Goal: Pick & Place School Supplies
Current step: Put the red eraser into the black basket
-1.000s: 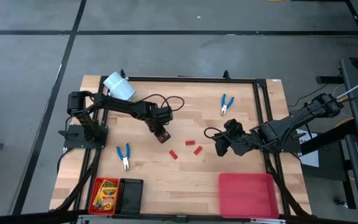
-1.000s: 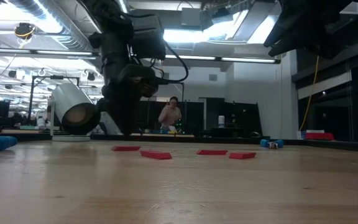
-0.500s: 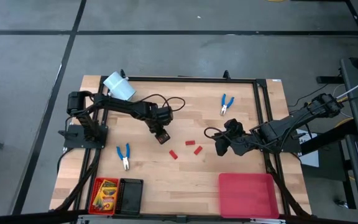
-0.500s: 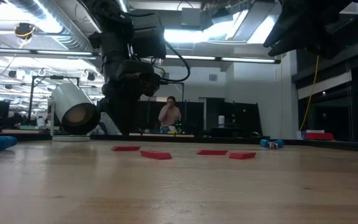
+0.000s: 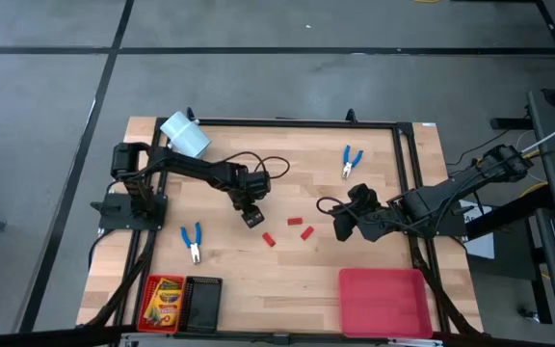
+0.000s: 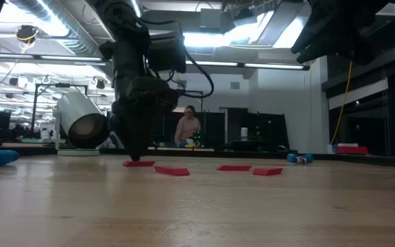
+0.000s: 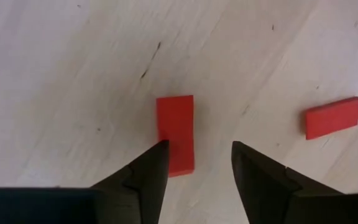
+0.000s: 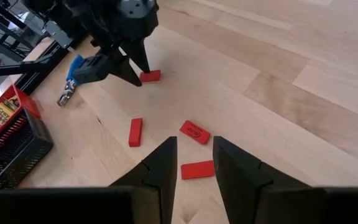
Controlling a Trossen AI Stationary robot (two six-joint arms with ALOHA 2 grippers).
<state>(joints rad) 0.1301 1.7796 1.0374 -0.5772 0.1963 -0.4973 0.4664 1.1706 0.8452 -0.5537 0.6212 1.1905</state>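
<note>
Several small red pieces lie flat on the wood near the table's middle (image 5: 295,221), (image 5: 307,232), (image 5: 269,239). My left gripper (image 5: 251,214) (image 7: 197,163) is open and low over a fourth red piece (image 7: 174,134) (image 6: 138,163), fingers pointing down around one end of it. My right gripper (image 5: 340,226) (image 8: 194,163) is open and hovers to the right of the red pieces. Blue-handled pliers lie at the near left (image 5: 193,243) and far right (image 5: 351,162). A crayon box (image 5: 163,299) lies in the small red tray. My left gripper comes from above, pointing down. One fingertip (image 7: 157,158) overlaps the red piece's corner (image 7: 169,163); I cannot tell whether it touches. The piece lies flat on the table, mostly outside the gap.
A pale cylinder (image 5: 185,133) lies at the far left corner. A small red tray (image 5: 148,289) and a black tray (image 5: 202,304) sit at the near left edge. A large red tray (image 5: 383,301) is at the near right. A person stands in the room beyond (image 6: 186,127).
My left gripper has moved down and slightly toward the table's near edge, ending low over the red piece. The red pieces have stayed where they were.
</note>
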